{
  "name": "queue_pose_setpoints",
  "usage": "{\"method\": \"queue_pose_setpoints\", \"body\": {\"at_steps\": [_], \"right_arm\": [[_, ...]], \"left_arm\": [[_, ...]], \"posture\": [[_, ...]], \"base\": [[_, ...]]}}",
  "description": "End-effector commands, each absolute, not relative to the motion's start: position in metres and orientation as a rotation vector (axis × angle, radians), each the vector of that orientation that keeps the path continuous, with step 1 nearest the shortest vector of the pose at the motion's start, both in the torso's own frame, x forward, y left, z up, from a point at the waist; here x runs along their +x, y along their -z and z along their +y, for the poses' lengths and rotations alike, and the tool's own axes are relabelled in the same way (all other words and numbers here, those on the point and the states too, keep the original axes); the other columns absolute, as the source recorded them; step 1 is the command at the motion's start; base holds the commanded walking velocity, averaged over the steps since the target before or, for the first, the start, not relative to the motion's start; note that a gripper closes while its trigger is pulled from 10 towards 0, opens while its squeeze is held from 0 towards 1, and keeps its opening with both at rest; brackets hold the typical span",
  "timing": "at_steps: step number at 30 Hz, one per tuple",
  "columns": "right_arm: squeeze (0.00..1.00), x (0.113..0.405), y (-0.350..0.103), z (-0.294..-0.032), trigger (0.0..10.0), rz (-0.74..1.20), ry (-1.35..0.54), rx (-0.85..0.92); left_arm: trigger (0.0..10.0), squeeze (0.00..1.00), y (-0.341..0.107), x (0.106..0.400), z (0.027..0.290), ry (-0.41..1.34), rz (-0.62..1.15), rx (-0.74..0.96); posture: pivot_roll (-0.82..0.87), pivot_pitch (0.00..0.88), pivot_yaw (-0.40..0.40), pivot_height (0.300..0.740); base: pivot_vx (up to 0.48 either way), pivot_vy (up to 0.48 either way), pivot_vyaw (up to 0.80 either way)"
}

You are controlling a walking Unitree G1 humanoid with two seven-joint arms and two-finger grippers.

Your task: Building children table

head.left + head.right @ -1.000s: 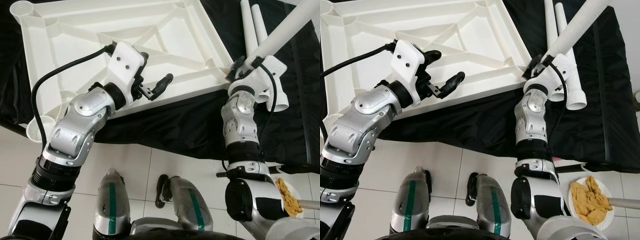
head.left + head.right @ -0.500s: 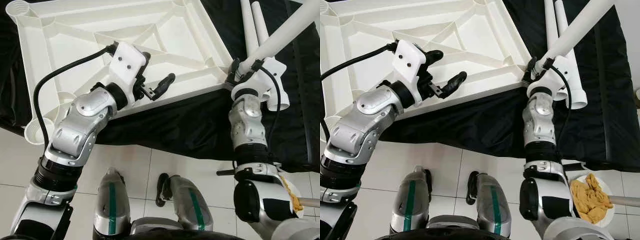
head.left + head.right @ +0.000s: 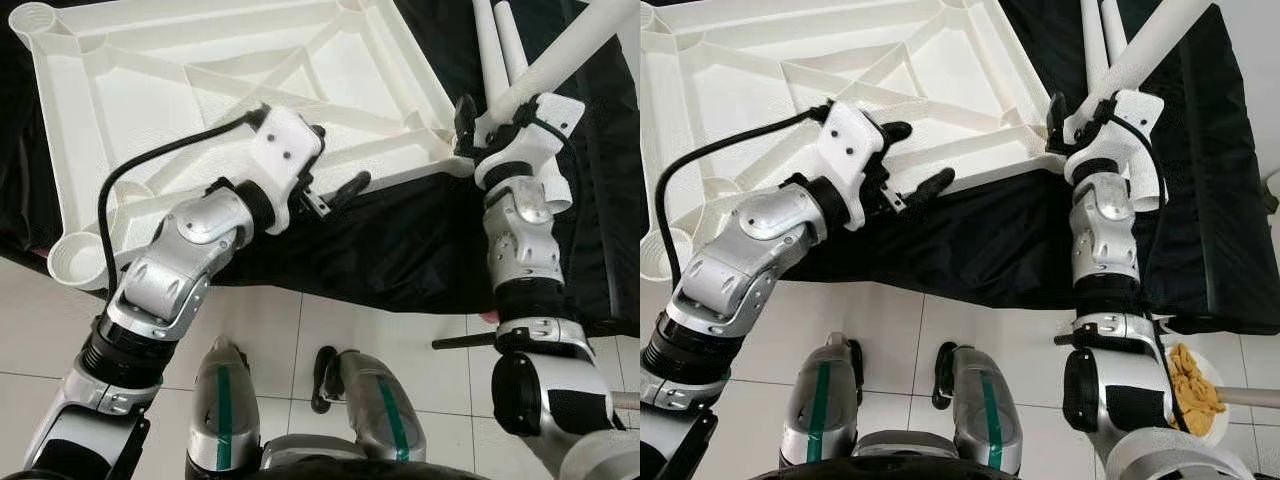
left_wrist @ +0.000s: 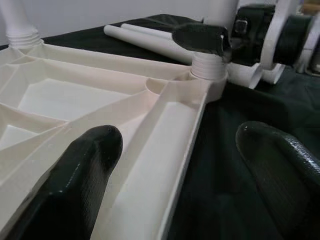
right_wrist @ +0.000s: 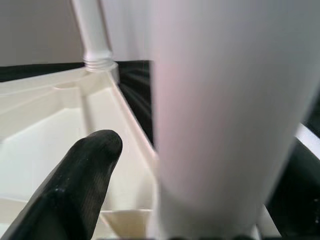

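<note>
The white table top [image 3: 200,80] lies upside down on a black cloth [image 3: 400,240]. My right gripper [image 3: 488,112] is shut on a white leg [image 3: 560,60], whose threaded end [image 4: 209,62] sits in the near right corner socket. The leg [image 5: 220,115] leans up and away to the right. My left gripper [image 3: 335,160] stands open astride the top's near edge rail [image 4: 165,150], with one finger [image 4: 75,185] inside the frame and the other over the cloth. Another leg [image 5: 92,30] stands upright in a far corner.
Two loose white legs [image 3: 495,40] lie on the cloth beyond the right corner. A plate of yellow stuff [image 3: 1195,385] and a dark rod [image 3: 460,342] rest on the tiled floor [image 3: 300,330] at my right. My own feet are just below the cloth's edge.
My left gripper has slid to the right along the near edge, toward the right corner. My right arm has straightened and pushed forward, carrying the leg with it.
</note>
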State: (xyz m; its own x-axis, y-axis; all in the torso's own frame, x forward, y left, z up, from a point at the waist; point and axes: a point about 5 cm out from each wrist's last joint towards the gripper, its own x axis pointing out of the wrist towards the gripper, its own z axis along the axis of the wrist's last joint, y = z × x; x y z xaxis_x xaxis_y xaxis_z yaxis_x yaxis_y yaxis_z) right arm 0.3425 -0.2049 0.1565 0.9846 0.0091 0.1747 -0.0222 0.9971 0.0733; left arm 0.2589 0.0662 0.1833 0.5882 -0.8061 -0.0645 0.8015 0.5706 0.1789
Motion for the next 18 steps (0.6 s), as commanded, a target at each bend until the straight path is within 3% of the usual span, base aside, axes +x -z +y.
{"method": "queue_pose_setpoints", "body": {"at_steps": [1,8,18], "right_arm": [[0.0,0.342,-0.154,-0.208,10.0,-0.157,-0.068,0.057],[0.0,0.341,-0.158,-0.218,10.0,-0.16,-0.184,0.023],[0.0,0.34,-0.157,-0.236,10.0,-0.136,-0.207,-0.02]], "left_arm": [[10.0,0.0,-0.178,0.253,0.061,1.023,0.002,0.211],[10.0,0.0,-0.178,0.252,0.061,1.037,0.003,0.222],[10.0,0.0,-0.18,0.253,0.062,1.03,-0.005,0.229]], "posture": [[0.14,0.09,-0.098,0.74],[0.14,0.09,-0.096,0.74],[0.14,0.089,-0.093,0.74]], "base": [[0.0,0.0,0.0],[0.0,0.0,0.0],[0.0,0.0,0.0]]}}
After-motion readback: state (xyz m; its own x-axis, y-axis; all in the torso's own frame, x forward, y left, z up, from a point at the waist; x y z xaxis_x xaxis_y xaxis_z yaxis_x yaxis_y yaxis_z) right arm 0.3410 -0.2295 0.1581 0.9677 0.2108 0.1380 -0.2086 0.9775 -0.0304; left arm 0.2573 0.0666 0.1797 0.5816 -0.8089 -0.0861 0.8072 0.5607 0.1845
